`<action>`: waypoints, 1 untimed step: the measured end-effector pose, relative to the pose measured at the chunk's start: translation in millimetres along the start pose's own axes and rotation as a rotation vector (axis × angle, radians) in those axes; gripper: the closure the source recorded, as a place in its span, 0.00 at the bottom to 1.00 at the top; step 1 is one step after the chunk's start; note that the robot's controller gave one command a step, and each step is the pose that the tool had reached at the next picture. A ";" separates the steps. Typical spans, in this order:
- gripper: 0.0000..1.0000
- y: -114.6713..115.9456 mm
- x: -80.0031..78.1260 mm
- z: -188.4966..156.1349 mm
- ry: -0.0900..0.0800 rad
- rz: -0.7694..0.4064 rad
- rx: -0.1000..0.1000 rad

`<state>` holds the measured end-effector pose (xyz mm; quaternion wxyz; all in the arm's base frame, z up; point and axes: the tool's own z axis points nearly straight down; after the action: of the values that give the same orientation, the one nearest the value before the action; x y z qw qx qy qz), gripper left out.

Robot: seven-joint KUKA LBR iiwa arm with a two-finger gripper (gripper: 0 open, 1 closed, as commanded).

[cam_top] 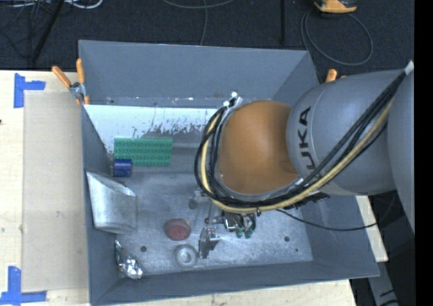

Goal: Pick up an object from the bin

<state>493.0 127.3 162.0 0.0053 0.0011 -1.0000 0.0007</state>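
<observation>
Over the bin's (203, 71) near side the arm (352, 142) points down; tool (208, 240) beside a grey ring (184, 255), grip unclear.

In the grey bin (189, 68) we count six loose things, one of each kind: one green studded plate (143, 151), one small blue block (122, 168) and one silver scoop-like container (111, 203). We also count one red disc (177, 229), one silver ring (185, 255) and one crumpled foil scrap (128, 265).
</observation>
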 end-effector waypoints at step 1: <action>0.00 14.3 -18.3 73.0 -0.006 0.239 -0.002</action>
<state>510.5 141.5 88.8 0.0023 -0.1179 -0.9930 0.0004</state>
